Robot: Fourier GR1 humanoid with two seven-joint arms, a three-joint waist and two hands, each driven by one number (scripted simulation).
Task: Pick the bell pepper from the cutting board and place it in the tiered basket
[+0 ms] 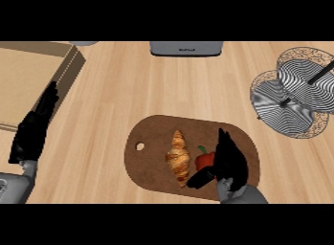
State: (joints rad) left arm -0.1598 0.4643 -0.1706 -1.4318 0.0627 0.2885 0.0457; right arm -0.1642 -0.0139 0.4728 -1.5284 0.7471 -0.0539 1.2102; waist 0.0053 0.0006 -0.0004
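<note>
Right hand (229,160): over the right half of the cutting board (151,165), fingers stretched along the pepper's right side and the thumb swung in under its near end; whether the thumb and fingers have closed on it I cannot tell.
Pepper (204,161): red with a green stem, lying on the board just right of the croissant (178,158), partly hidden by the hand.
Basket (296,93): wire tiers, well away from the board, up and to its right; nothing lies in it.
Left hand (34,129): resting far left of the board beside the cardboard box (21,81), fingers straight and together, idle.
Appliance (186,48): grey, beyond the board at the far edge.
Done: the reach to the pepper, judging by the hand's place.
Left: closing the grasp, lifting, carrying to the basket, setting down.
</note>
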